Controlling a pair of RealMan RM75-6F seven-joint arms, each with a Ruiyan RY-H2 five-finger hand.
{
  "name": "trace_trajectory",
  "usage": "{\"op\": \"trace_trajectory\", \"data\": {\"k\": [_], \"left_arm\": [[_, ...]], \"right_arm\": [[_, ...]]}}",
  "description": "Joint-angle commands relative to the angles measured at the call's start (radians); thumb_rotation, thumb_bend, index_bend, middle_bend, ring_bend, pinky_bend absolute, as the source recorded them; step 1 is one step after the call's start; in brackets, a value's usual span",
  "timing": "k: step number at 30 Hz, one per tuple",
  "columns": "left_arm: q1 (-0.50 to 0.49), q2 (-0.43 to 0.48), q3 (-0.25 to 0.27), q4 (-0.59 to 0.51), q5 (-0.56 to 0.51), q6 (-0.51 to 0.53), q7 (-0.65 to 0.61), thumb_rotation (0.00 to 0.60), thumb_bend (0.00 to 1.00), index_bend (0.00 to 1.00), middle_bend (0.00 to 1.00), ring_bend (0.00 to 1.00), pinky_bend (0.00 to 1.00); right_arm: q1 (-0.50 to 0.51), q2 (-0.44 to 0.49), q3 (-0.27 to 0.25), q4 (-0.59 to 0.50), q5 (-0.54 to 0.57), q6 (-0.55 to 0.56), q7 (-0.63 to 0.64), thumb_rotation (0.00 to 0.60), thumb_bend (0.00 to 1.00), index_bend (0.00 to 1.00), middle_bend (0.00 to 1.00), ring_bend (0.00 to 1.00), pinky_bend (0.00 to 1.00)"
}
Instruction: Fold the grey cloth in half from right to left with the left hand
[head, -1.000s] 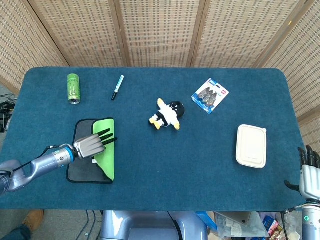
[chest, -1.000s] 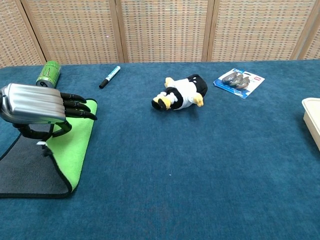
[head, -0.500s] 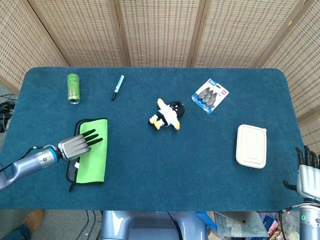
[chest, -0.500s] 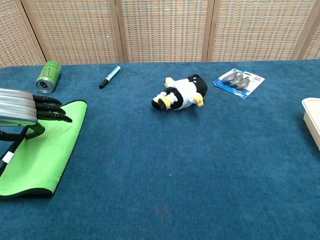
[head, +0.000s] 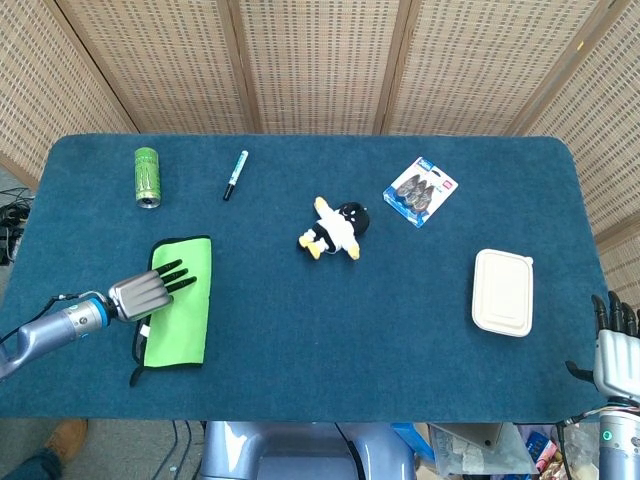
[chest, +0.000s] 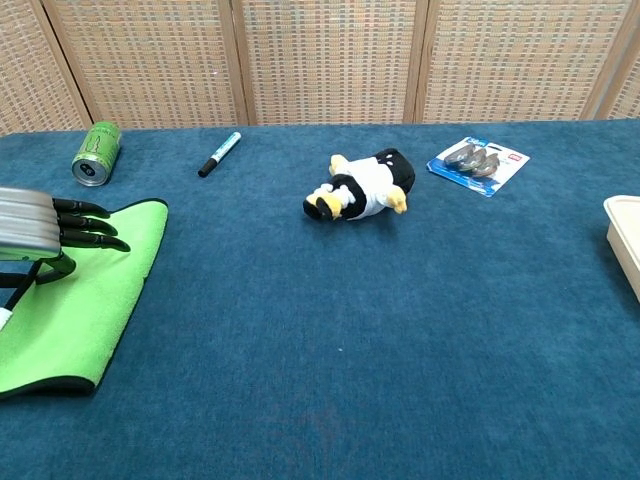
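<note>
The cloth (head: 180, 310) lies folded at the table's front left, its bright green side up and a dark grey edge showing along its left and bottom. My left hand (head: 145, 291) is over the cloth's left part, fingers stretched toward the right. In the chest view the left hand (chest: 35, 230) has its thumb curved under the fingers at the cloth (chest: 90, 290) edge, and it seems to pinch that edge. My right hand (head: 617, 350) stands off the table's front right corner, fingers up, holding nothing.
A green can (head: 147, 177) and a marker (head: 235, 174) lie at the back left. A penguin plush (head: 333, 229) sits mid-table. A blister pack (head: 421, 190) lies at the back right, and a white lidded box (head: 502, 291) at the right.
My left hand carried the cloth's right edge over to the left. The grey face is now covered and the green side lies flat. The right hand has not moved.
</note>
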Motion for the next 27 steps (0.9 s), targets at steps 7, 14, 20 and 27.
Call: {"op": "trace_trajectory", "data": {"k": [7, 14, 20, 27], "left_arm": [[0.010, -0.021, 0.001, 0.046, 0.004, 0.000, -0.007, 0.600, 0.50, 0.60, 0.00, 0.00, 0.00], [0.014, -0.038, -0.001, 0.084, 0.005, -0.003, -0.007, 0.600, 0.50, 0.60, 0.00, 0.00, 0.00], [0.019, -0.045, -0.003, 0.103, 0.005, 0.003, -0.004, 0.600, 0.50, 0.60, 0.00, 0.00, 0.00], [0.023, -0.044, -0.003, 0.107, 0.000, -0.008, 0.006, 0.600, 0.49, 0.03, 0.00, 0.00, 0.00]], "right_arm": [[0.000, -0.001, -0.001, -0.001, 0.001, 0.000, -0.002, 0.600, 0.00, 0.00, 0.00, 0.00, 0.00], [0.000, 0.001, -0.001, -0.003, 0.002, -0.001, -0.001, 0.600, 0.00, 0.00, 0.00, 0.00, 0.00], [0.002, 0.000, -0.002, -0.002, 0.003, -0.004, -0.001, 0.600, 0.00, 0.00, 0.00, 0.00, 0.00], [0.002, 0.000, -0.003, -0.004, 0.003, -0.005, -0.003, 0.600, 0.00, 0.00, 0.00, 0.00, 0.00]]}}
